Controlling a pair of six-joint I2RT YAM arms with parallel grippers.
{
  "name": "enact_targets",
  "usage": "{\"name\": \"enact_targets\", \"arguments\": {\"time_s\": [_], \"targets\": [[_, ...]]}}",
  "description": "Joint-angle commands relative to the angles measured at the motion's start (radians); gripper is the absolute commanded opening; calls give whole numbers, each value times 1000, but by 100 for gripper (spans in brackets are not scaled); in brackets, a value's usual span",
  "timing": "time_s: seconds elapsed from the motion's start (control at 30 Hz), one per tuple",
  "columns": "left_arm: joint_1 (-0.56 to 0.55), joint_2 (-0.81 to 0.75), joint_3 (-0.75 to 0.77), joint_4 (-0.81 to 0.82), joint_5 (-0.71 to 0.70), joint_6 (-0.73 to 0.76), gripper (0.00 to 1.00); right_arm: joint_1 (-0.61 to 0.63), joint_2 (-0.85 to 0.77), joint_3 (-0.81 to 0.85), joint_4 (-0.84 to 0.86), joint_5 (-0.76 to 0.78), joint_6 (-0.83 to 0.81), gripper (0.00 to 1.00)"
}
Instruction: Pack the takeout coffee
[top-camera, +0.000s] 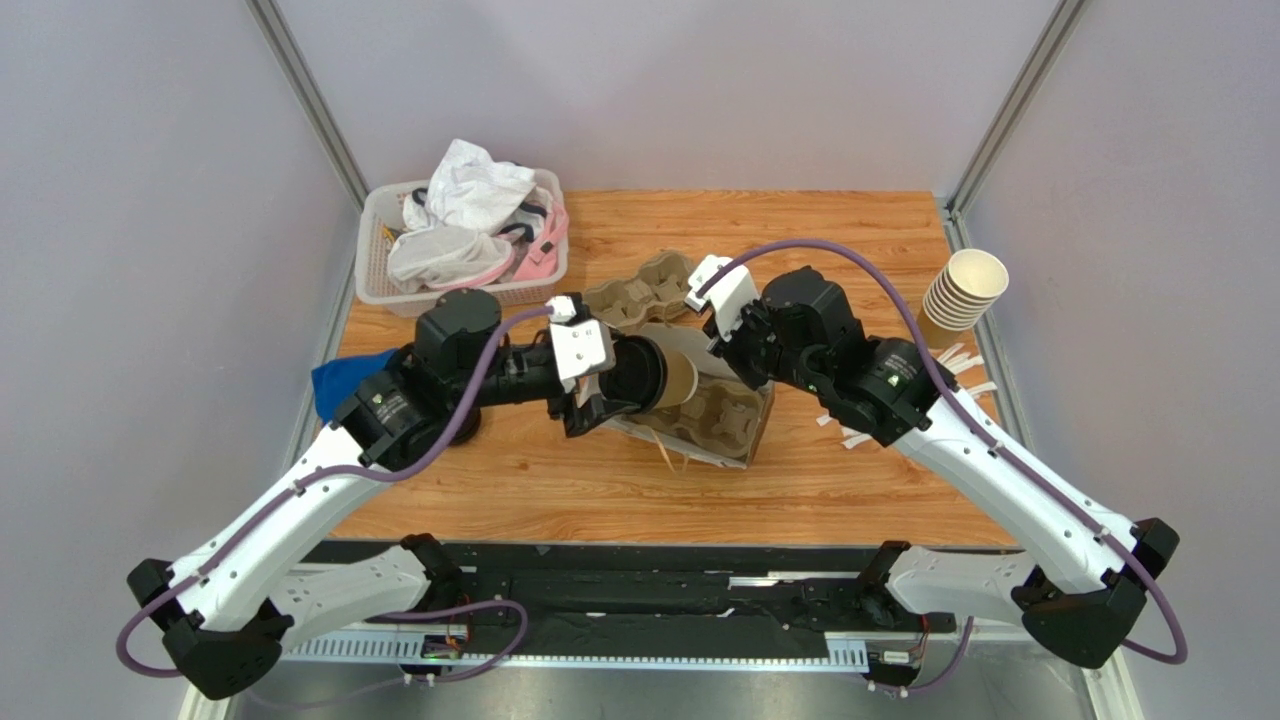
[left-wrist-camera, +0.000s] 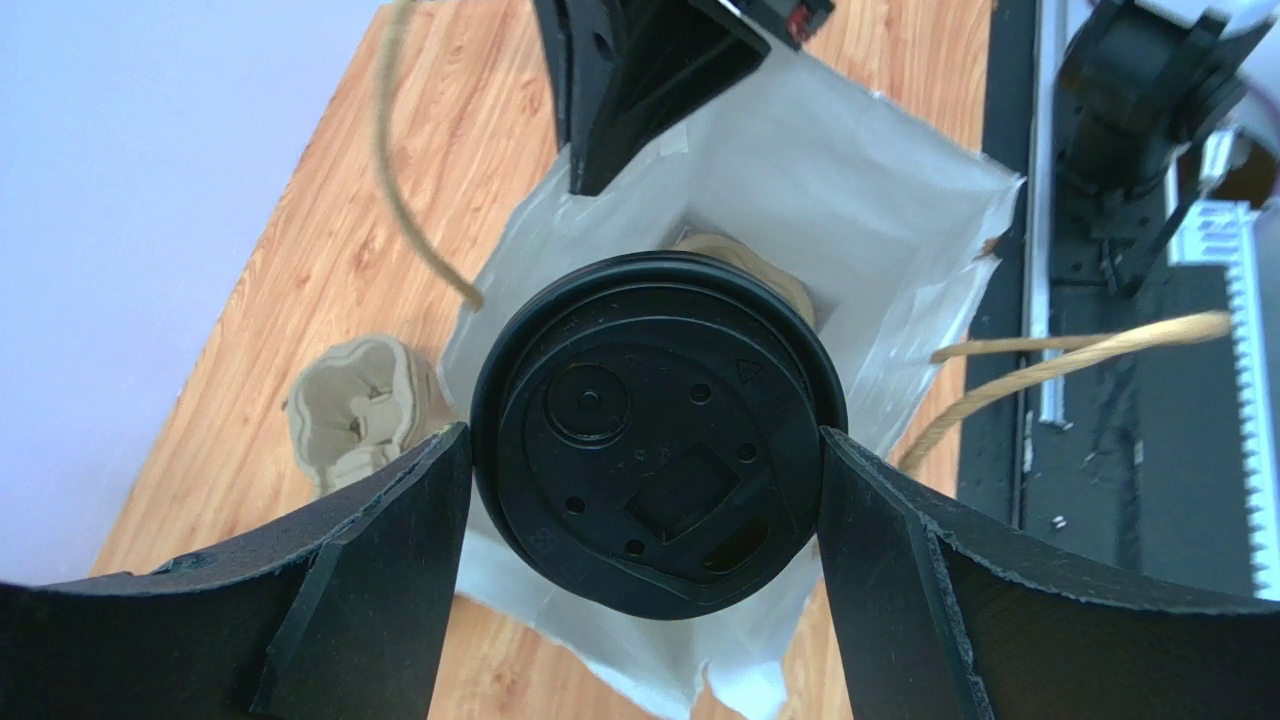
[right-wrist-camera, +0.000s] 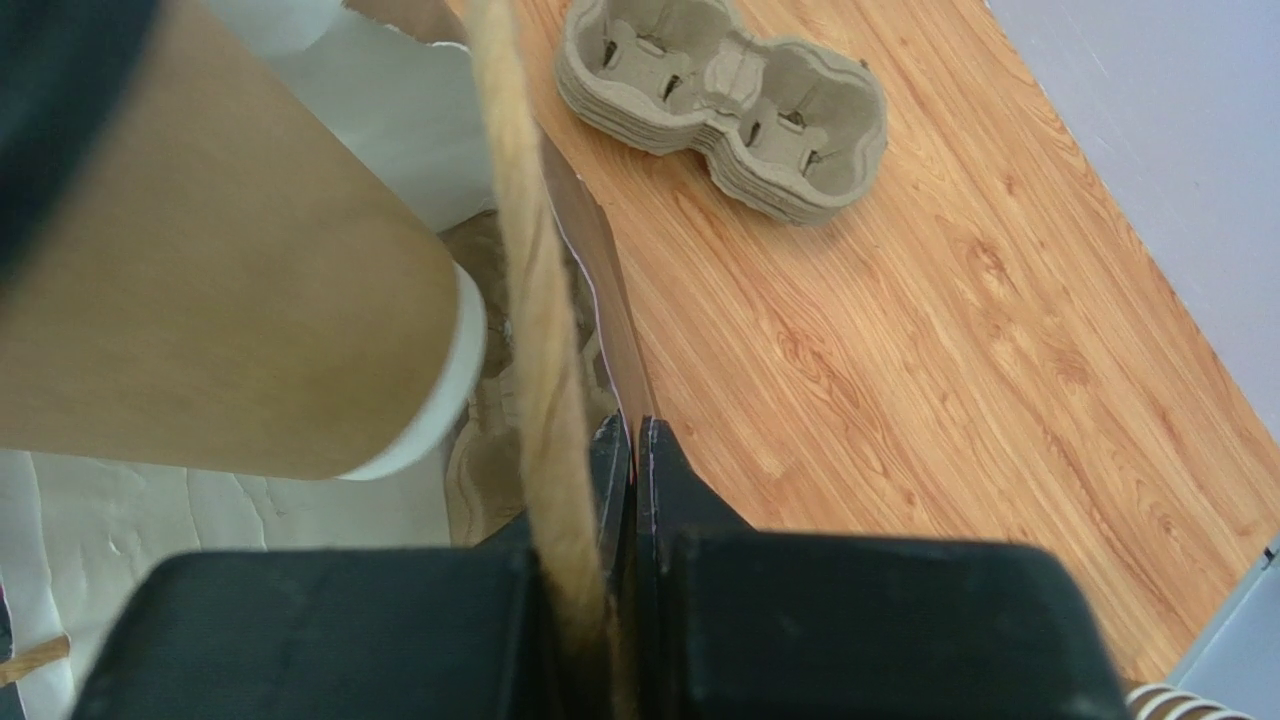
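Left wrist view | left pincer (left-wrist-camera: 646, 447) grips coffee (left-wrist-camera: 657, 495) by both sides, cup at bag (left-wrist-camera: 857, 195) mouth | long axis roughly level, base pointing right into bag, straight ahead of pincer | right pincer (right-wrist-camera: 631, 435) closed on bag rim beside twine handle (right-wrist-camera: 526, 300), propping mouth open | judged: left arm advances straight in.

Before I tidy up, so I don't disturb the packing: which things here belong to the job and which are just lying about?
Job: takeout coffee, paper bag.
Lying about: spare cup carriers, stack of lidless cups, white basket.
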Motion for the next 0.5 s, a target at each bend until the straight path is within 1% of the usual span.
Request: {"name": "enact_targets", "arguments": {"time_s": [0.0, 0.13, 0.33, 0.47], "targets": [[-39, 16, -45, 123, -43, 125, 4, 45, -11, 34, 64, -30, 3, 0], [-53, 41, -70, 132, -34, 187, 3, 86, -12, 23, 83, -22, -11, 0], [-81, 43, -148, 129, -32, 295, 1, 126, -8, 16, 121, -3, -9, 0], [-91, 20, -206, 117, -37, 368, 1, 134, -8, 17, 121, -1, 34, 0]]}}
